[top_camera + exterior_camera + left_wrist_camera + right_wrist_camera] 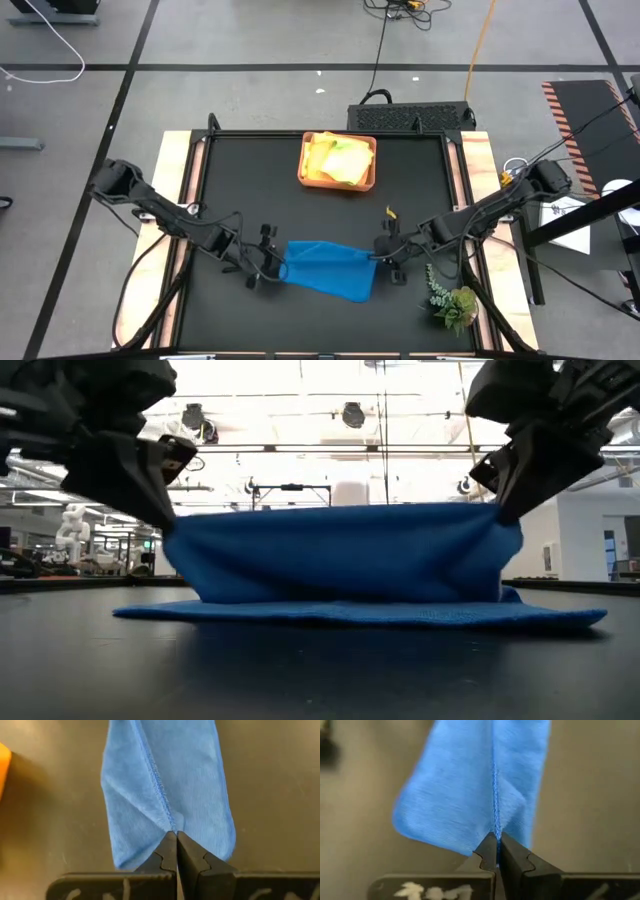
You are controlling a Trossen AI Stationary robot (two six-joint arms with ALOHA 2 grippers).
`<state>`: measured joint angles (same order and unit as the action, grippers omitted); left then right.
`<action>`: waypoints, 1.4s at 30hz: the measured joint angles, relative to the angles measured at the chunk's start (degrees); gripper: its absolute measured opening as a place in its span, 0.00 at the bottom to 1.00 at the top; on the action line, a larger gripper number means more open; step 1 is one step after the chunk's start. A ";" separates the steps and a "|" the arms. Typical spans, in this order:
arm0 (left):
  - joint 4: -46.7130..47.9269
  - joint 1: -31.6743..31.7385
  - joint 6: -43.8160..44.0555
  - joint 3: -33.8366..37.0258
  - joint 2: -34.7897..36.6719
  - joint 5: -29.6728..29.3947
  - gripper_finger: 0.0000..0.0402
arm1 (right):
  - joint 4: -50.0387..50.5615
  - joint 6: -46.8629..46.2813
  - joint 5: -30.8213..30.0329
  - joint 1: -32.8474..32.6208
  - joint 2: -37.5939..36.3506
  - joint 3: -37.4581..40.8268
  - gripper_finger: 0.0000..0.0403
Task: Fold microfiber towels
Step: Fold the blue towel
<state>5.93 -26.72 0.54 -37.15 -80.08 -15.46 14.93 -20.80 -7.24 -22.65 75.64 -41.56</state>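
Observation:
A blue microfiber towel point(328, 268) lies near the table's front, its raised edge held between my two grippers. My left gripper point(278, 270) is shut on the towel's left end and my right gripper point(378, 256) is shut on its right end. In the low view the towel point(345, 565) hangs from both grippers and its lower part point(360, 613) lies on the table. Yellow and lime green towels point(337, 160) lie in an orange tray point(305, 178) at the back. My left gripper pinches the towel's stitched edge point(169, 822) between its two fingers, at the towel's left end. The fingers come slanting down from the table's left. The edge is lifted and the cloth below it hangs to the table. My right gripper pinches the towel's stitched edge point(495, 826) between its two fingers, at the towel's right end. The fingers come slanting down from the table's right. The edge is lifted and stretches fairly straight to the other gripper point(340, 510).
A green plant sprig point(452, 300) lies at the front right corner. A small yellow bit point(391, 212) is part of my right gripper. The tray stands at the back middle, with open table between it and the towel.

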 joint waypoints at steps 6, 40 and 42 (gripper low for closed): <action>1.26 -0.46 -0.28 0.09 0.26 -0.19 0.01 | -9.52 0.09 3.65 -2.46 1.47 0.00 0.00; 16.68 9.47 -22.93 -8.50 5.21 -14.38 0.01 | 8.75 2.49 -6.22 6.49 -8.44 -0.07 0.00; 16.53 10.16 -22.93 -8.50 5.21 -13.77 0.01 | 9.77 1.91 -6.23 7.81 -7.91 -0.07 0.00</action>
<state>22.46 -16.56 -22.39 -45.65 -74.87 -29.23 24.70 -18.89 -13.46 -14.84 67.73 -41.63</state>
